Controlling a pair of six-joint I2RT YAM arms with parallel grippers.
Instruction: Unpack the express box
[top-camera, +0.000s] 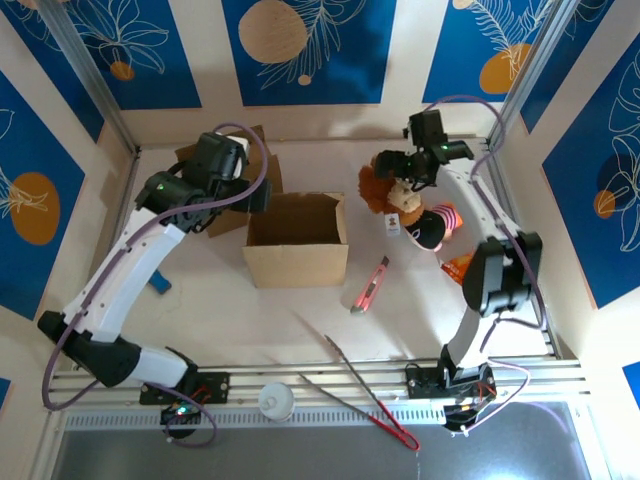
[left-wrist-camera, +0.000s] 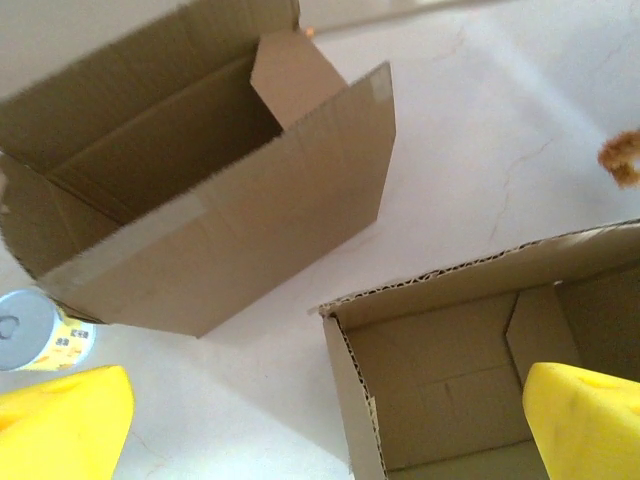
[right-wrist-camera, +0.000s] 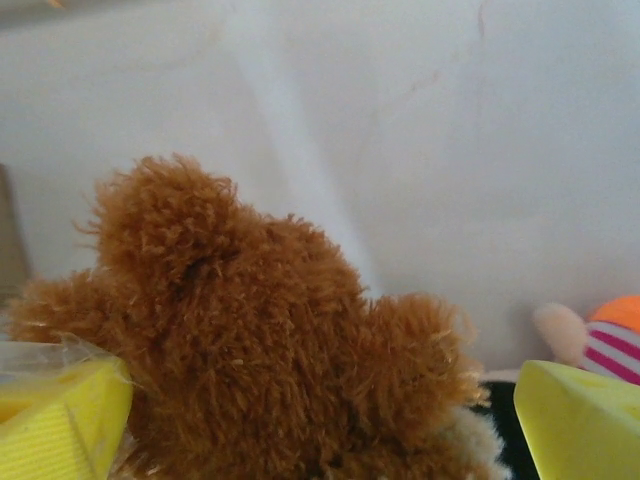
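The express box (top-camera: 296, 240) stands open at mid-table, and the part of its inside (left-wrist-camera: 450, 360) that shows in the left wrist view is bare cardboard. My left gripper (left-wrist-camera: 325, 440) hangs open over its rear left corner, nothing between the yellow fingers (left-wrist-camera: 60, 420); in the top view this gripper (top-camera: 257, 195) sits at the box's back left. A brown plush toy (right-wrist-camera: 260, 330) lies right of the box (top-camera: 375, 190). My right gripper (right-wrist-camera: 320, 430) is open, its fingers (right-wrist-camera: 585, 420) straddling the plush.
A second cardboard box (left-wrist-camera: 200, 200) stands open behind the left arm, a small can (left-wrist-camera: 40, 335) beside it. A striped plush (top-camera: 437, 225), a pink utility knife (top-camera: 370, 285), tongs (top-camera: 365, 385) and a white cup (top-camera: 275, 400) lie nearer the front.
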